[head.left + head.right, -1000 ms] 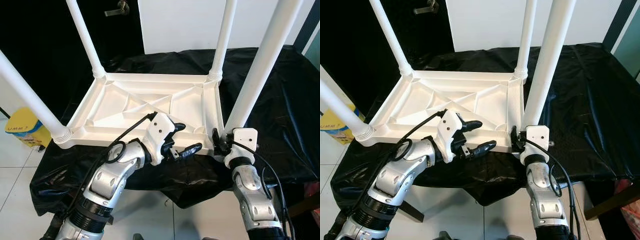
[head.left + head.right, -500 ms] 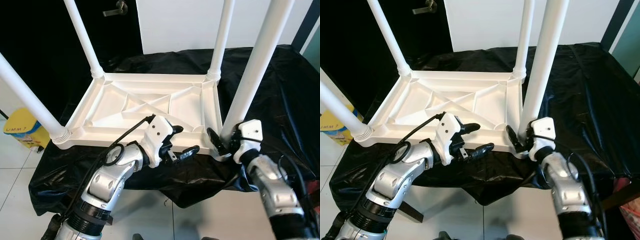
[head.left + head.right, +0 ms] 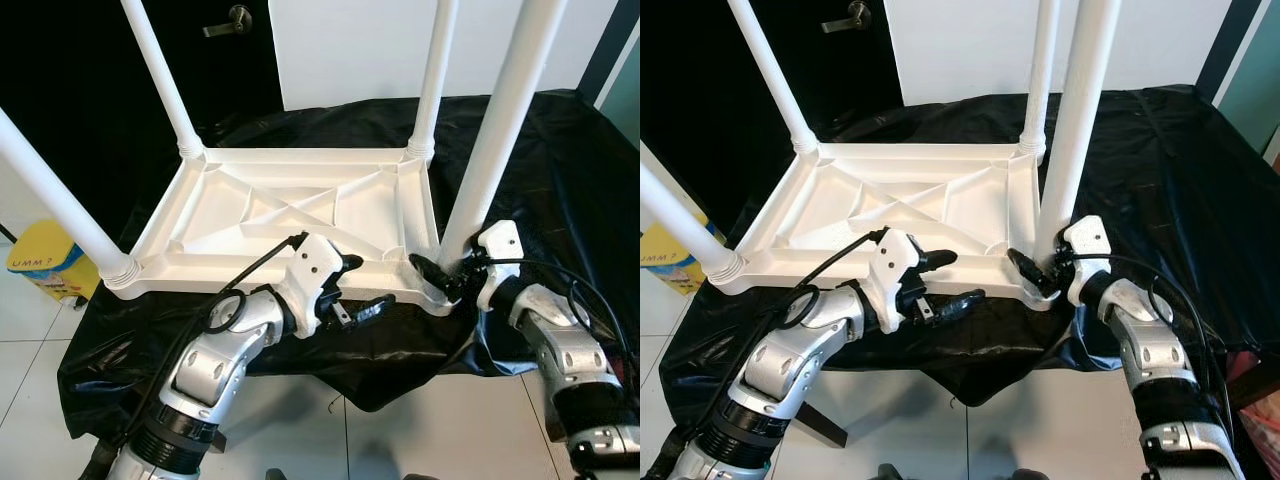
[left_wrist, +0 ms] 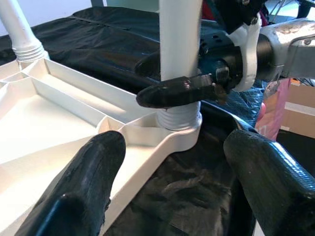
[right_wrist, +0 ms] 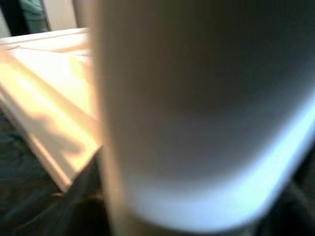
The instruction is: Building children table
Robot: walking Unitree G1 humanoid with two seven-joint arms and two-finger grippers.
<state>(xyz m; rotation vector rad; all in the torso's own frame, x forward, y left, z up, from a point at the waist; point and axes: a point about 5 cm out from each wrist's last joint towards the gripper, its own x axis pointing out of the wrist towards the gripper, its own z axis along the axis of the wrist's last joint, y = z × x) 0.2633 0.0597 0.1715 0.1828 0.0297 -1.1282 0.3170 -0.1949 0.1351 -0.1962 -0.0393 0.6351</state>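
Note:
A white plastic children's table [image 3: 290, 215] lies upside down on a black cloth, its four white legs pointing up. My right gripper [image 3: 440, 275] is at the threaded base of the near right leg [image 3: 495, 140], with its black fingers [image 4: 177, 91] closed round it. That leg [image 5: 197, 108] is blurred and very close in the right wrist view. My left gripper [image 3: 362, 287] is open at the table's front rim, just left of that corner. One finger is over the ribbed underside and the other over the cloth.
The black cloth [image 3: 560, 170] drapes over the support and hangs off its front edge. A yellow container [image 3: 40, 265] stands on the white tiled floor to the left. A dark door with a handle [image 3: 225, 22] is behind. A cardboard box [image 4: 298, 110] sits to the right.
My right forearm has swung out to the right, with the wrist turning around the base of the near right leg. The left gripper has barely moved.

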